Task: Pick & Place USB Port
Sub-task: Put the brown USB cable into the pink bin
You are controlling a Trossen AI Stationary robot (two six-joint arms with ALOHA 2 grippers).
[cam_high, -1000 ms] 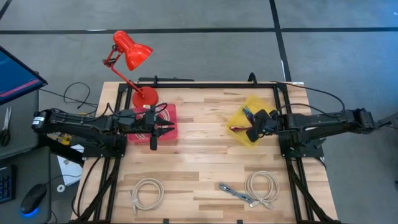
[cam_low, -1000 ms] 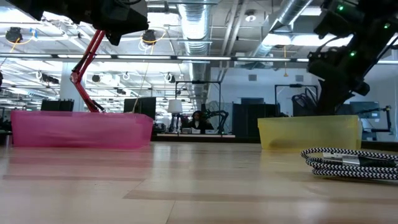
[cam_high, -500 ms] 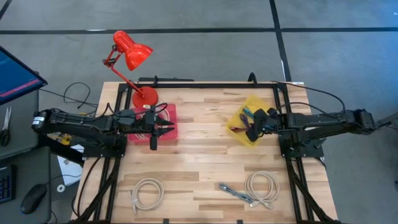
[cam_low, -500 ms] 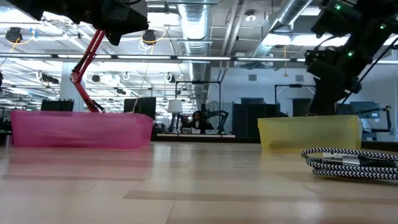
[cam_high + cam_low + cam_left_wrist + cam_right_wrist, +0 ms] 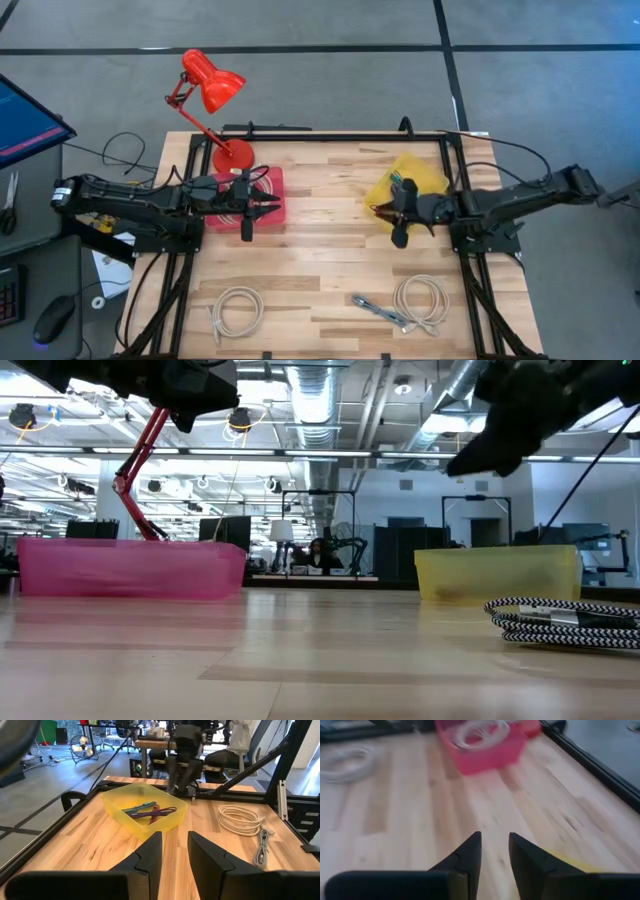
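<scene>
Table (image 5: 330,280): light wood planks, slightly glossy. Yellow bin (image 5: 145,812) and pink bin (image 5: 130,567): translucent plastic. Lamp (image 5: 212,85): glossy red. Cable (image 5: 560,622): braided.

Right wrist view: it was blurred; the pink bin (image 5: 487,742) and the white cable (image 5: 346,757) beside it had no sharp edges.
Yellow bin (image 5: 412,178): from above, the right gripper (image 5: 402,212) covered its near corner.
Yellow bin contents (image 5: 149,811): thin coloured pieces, too small to name.
Low view: both arms were cut off at the upper edge; the striped cable (image 5: 563,622) ran out at the side.
Person far behind (image 5: 318,553): too small to tell more.
</scene>
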